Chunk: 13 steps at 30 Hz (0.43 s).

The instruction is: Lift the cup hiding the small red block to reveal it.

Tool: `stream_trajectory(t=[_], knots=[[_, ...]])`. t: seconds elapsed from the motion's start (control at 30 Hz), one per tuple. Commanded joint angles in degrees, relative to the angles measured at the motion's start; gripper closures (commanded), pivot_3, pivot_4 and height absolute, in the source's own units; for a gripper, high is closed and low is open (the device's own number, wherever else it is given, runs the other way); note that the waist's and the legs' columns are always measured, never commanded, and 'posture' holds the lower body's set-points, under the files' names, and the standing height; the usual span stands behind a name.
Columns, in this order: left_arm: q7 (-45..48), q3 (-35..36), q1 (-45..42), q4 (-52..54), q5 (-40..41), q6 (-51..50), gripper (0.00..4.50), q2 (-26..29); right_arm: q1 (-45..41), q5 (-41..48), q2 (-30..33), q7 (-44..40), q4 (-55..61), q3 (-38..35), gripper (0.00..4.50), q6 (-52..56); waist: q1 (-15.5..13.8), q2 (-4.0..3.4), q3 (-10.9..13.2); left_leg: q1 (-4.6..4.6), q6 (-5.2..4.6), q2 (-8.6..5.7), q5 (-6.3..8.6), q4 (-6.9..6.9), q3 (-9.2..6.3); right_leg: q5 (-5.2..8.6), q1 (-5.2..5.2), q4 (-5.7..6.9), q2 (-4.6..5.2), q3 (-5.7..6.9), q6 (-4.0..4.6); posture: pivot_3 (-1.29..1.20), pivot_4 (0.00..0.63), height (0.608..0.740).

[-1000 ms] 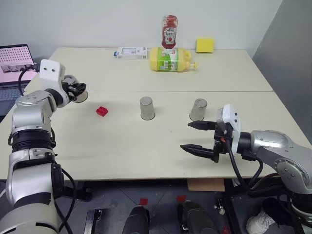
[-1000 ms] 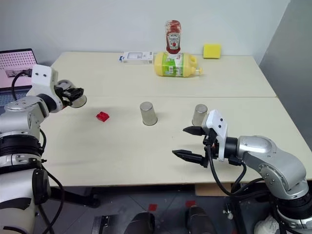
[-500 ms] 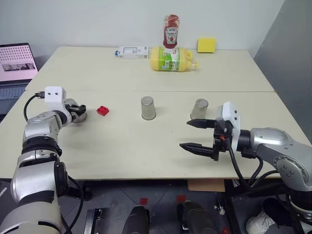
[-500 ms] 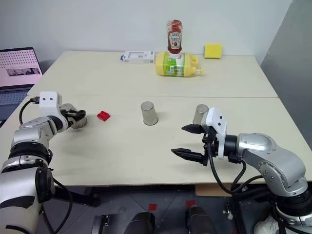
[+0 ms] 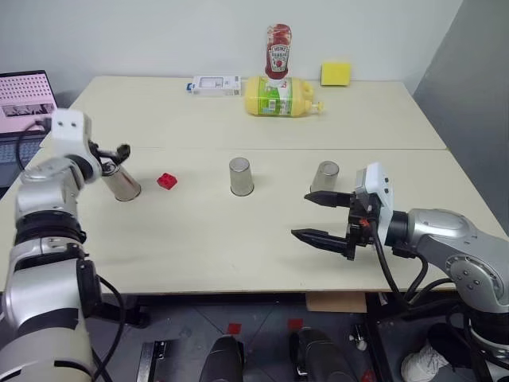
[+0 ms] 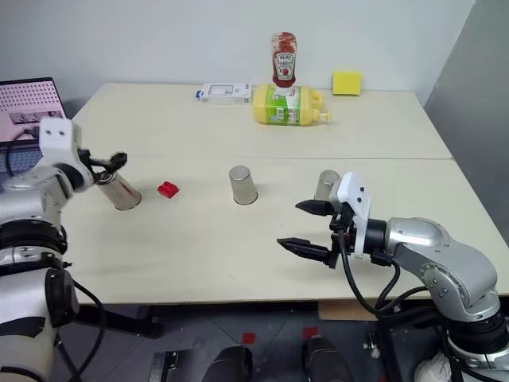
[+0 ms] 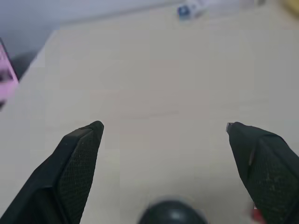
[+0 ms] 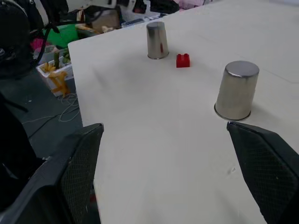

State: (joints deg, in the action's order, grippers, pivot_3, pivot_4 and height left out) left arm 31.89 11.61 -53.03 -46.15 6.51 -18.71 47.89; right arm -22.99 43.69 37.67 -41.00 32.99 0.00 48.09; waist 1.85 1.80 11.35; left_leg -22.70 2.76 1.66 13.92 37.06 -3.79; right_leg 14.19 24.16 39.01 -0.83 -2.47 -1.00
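The small red block [image 5: 166,181] lies uncovered on the table, left of centre. Just left of it a silver cup [image 5: 122,184] stands upside down on the table. My left gripper [image 5: 111,155] hovers open just above and behind this cup, not touching it; the left wrist view shows the cup's dark top [image 7: 172,215] low between the spread fingers [image 7: 79,154]. Two more upturned cups stand at the middle [image 5: 240,176] and to the right [image 5: 324,177]. My right gripper [image 5: 326,216] hangs open and empty in front of the right cup.
At the table's far side are a ketchup bottle [image 5: 277,52], a yellow bottle on its side [image 5: 280,97], a white box [image 5: 215,85] and a yellow sponge [image 5: 335,73]. A laptop [image 5: 26,100] sits beyond the left edge.
My left gripper brought the held cup down onto the table left of the red block, opened and rose off it. The right gripper stayed put.
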Motion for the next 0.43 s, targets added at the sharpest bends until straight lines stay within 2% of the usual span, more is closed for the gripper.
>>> stream_trajectory(t=[0.03, 0.17, 0.3, 0.43], knots=[[10.7, -0.6, 5.7, 17.2, 3.9, -4.9, 0.02, 4.3, 1.4, -1.3, 0.5, -0.1, 1.3, -2.5, 0.0, -3.5, 0.1, 0.0, 0.0, 0.01, 0.0, 0.01, 0.0, -0.01, 0.02, 0.0, 0.0, 0.01, 0.0, -0.03, 0.0, 0.0, 0.15, 0.74], [21.1, 1.2, 15.4, 32.4, 10.3, -11.8, 0.02, 8.6, 3.4, -1.8, 1.7, -1.2, 1.2, -3.5, 0.0, -4.8, 0.2, -0.01, 0.0, 0.04, 0.0, 0.03, 0.0, -0.03, 0.06, 0.0, 0.01, 0.02, 0.02, -0.05, 0.01, 0.0, 0.15, 0.74], [24.0, 4.8, 22.7, 41.1, 15.1, -18.2, 0.02, 10.4, 5.5, -2.4, 2.7, -2.0, 1.2, -4.1, 0.0, -6.0, 0.2, -0.01, 0.0, 0.08, 0.0, 0.05, 0.0, -0.01, 0.04, 0.01, 0.0, 0.03, 0.0, -0.04, 0.0, 0.0, 0.15, 0.74], [25.3, 6.7, 28.3, 46.2, 17.5, -19.5, 0.02, 10.2, 6.2, -3.4, 2.7, -1.8, 1.0, -3.4, 0.0, -7.2, 0.1, -0.01, 0.0, 0.15, -0.01, 0.06, 0.0, 0.0, 0.05, 0.01, -0.04, 0.03, -0.03, -0.06, 0.0, 0.0, 0.15, 0.74]])
